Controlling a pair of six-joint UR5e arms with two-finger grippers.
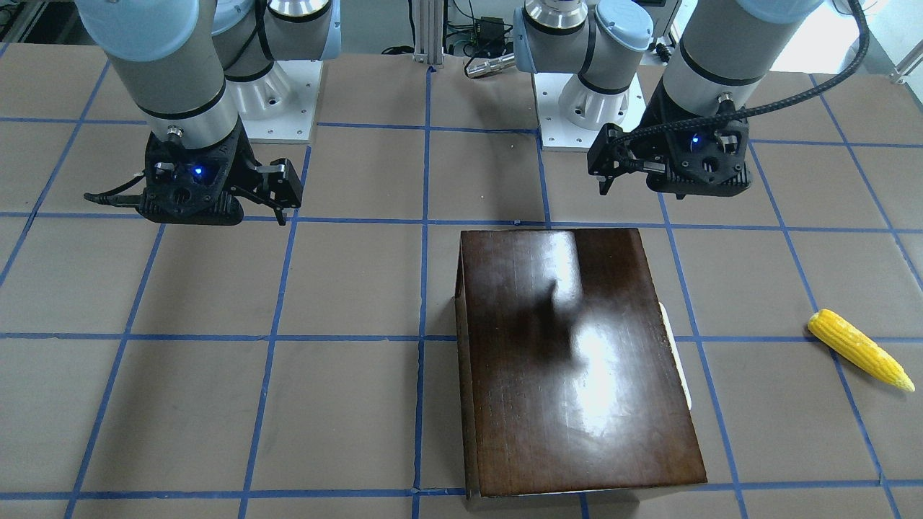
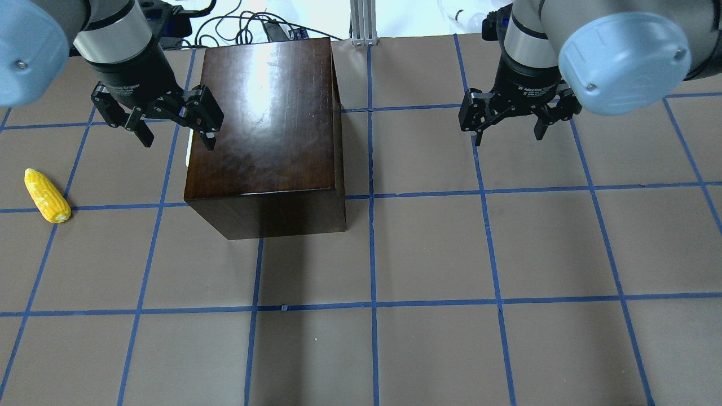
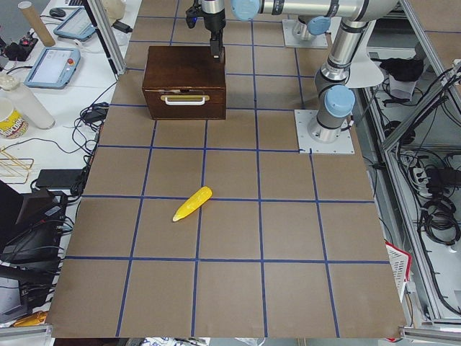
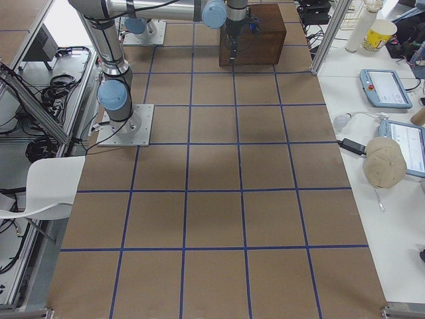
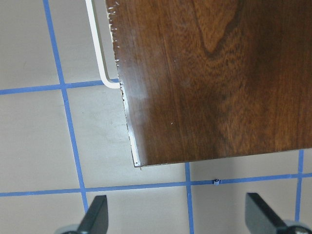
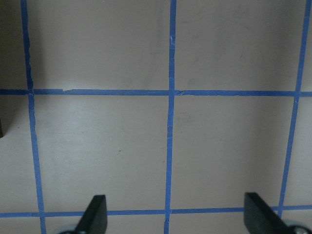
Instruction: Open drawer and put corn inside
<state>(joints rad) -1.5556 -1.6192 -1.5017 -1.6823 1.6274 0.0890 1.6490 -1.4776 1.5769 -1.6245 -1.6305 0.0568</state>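
The glossy dark-brown box [image 2: 265, 129] stands on the table with its drawer [image 3: 185, 101] shut. The drawer front and pale handle [image 1: 676, 353] face the robot's left. My left gripper [image 2: 177, 141] is open and empty, hovering above the box's handle-side top edge; in the left wrist view the handle [image 5: 96, 48] and a box corner lie below the gripper [image 5: 178, 217]. The yellow corn [image 2: 47, 195] lies on the table to the left of the box, apart from it. My right gripper [image 2: 509, 137] is open and empty above bare table, well right of the box.
The brown table [image 2: 428, 254] carries a blue tape grid. The arm bases [image 1: 577, 108] stand at the robot's edge. Cables and an aluminium post [image 2: 364, 22] sit beyond the box. Side benches hold tablets [image 3: 56, 65] and cups.
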